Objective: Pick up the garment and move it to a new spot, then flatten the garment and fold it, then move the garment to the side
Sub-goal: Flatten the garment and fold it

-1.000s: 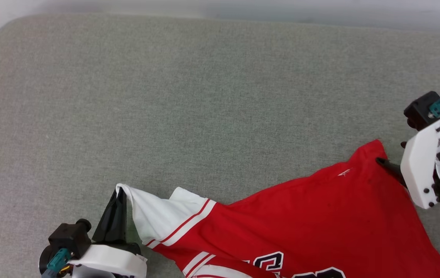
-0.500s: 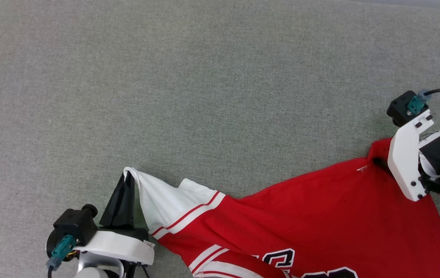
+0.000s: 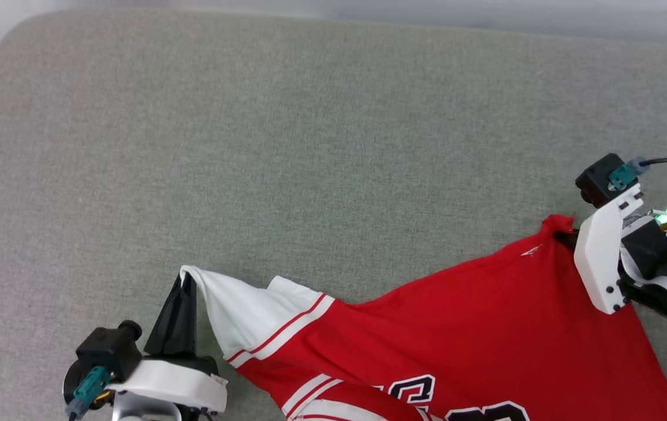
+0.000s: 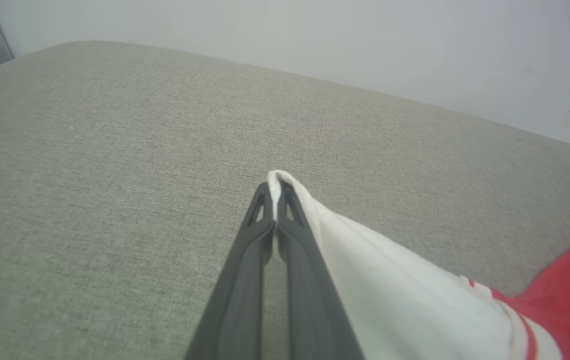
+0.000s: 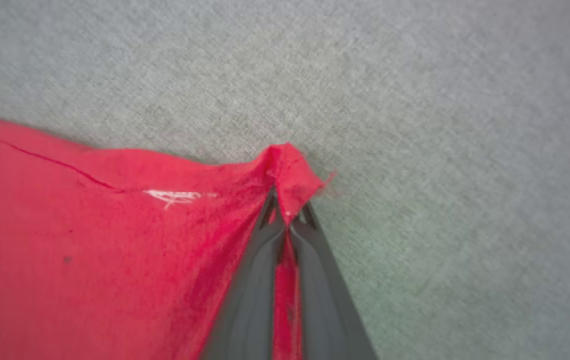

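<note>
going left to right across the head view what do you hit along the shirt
left gripper → white sleeve → striped trim → red shirt body → right gripper

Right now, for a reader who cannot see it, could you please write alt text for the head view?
A red jersey shirt with a white sleeve lies on a grey padded surface, held at two ends by the robot. The left jaws are shut on the white sleeve tip, the right jaws on a red corner.
</note>
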Controlling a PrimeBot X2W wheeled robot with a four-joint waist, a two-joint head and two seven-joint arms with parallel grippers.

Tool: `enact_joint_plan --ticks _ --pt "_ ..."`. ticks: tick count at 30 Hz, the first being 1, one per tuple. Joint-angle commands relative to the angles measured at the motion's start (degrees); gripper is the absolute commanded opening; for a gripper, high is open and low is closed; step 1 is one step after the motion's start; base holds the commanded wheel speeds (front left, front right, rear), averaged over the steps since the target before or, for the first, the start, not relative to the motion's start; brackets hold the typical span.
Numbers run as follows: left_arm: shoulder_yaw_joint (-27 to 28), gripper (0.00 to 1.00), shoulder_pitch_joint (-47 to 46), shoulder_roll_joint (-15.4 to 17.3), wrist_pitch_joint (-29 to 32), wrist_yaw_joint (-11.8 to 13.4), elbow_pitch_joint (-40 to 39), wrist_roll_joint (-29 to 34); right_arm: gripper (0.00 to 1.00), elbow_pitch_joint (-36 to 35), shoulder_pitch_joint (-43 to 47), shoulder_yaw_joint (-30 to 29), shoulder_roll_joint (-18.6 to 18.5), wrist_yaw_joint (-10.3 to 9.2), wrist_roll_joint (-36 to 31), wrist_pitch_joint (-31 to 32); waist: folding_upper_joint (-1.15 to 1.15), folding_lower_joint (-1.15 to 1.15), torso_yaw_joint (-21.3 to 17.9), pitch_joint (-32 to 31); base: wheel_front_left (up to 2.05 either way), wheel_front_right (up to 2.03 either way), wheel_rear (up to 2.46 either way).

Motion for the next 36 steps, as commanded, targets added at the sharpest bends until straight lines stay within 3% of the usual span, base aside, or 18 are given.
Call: enact_joint_plan --ticks 1,8,17,26,36 --pt "0.19 0.0 0.91 -0.02 -0.14 0.01 -0.16 0.45 0.0 0.37 1.02 -0.2 0.02 -0.11 0.35 -1.21 0.0 -0.01 -0.89 -1.83 0.0 0.0 0.0" --pt "0.67 0.0 2.48 1.03 -0.14 -0.01 -2.09 1.23 0.0 -1.88 3.45 -3.7 -1.25 -0.11 2.89 -9.23 0.0 -0.01 -2.79 -6.46 0.0 0.0 0.0" --pt "-0.22 0.0 -0.36 4.24 0.54 -0.03 -6.55 1.02 0.0 -7.07 6.41 -9.75 -1.14 -0.1 3.02 -14.49 0.0 -0.01 -5.04 -10.94 0.0 0.0 0.0" --pt "-0.93 0.0 -8.38 8.9 5.07 -0.03 -14.0 -0.18 0.0 -13.71 7.48 -18.27 0.65 -0.1 -0.05 -15.12 0.0 -0.01 -6.17 -12.96 0.0 0.0 0.0" --pt "-2.57 0.0 -24.81 14.48 10.52 -0.04 -18.04 -3.32 0.0 -20.68 4.59 -29.75 5.61 -0.1 -5.41 -13.79 0.0 -0.01 -6.88 -11.38 0.0 0.0 0.0"
